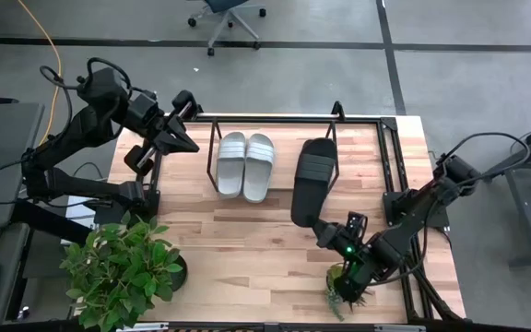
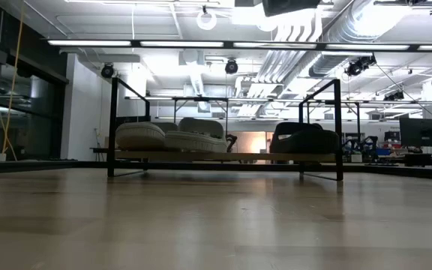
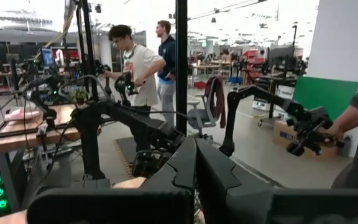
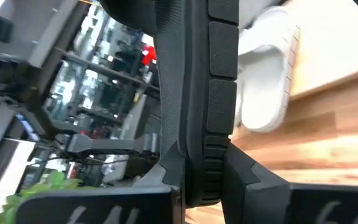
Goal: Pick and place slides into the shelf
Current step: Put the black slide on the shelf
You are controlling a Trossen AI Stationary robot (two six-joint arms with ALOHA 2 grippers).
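Right wrist view: right hand (image 4: 194,186) grips black slide (image 4: 194,81), grey slide (image 4: 266,81) visible behind.

- Pale wood counter (image 1: 247,240), planked, smooth with a soft sheen in the low view.
- Thin black metal tubing on the shelf (image 1: 275,120), matt.
- Light grey slides (image 1: 245,166), moulded foam or rubber look, ribbed straps, matt.
- Black slide (image 1: 312,180), same matt rubbery finish, grooved sole edge in the right wrist view.
- Right tool (image 4: 194,180), dark matt plastic look, clamped on the black slide.
- Left tool (image 3: 196,168), same dark matt finish.
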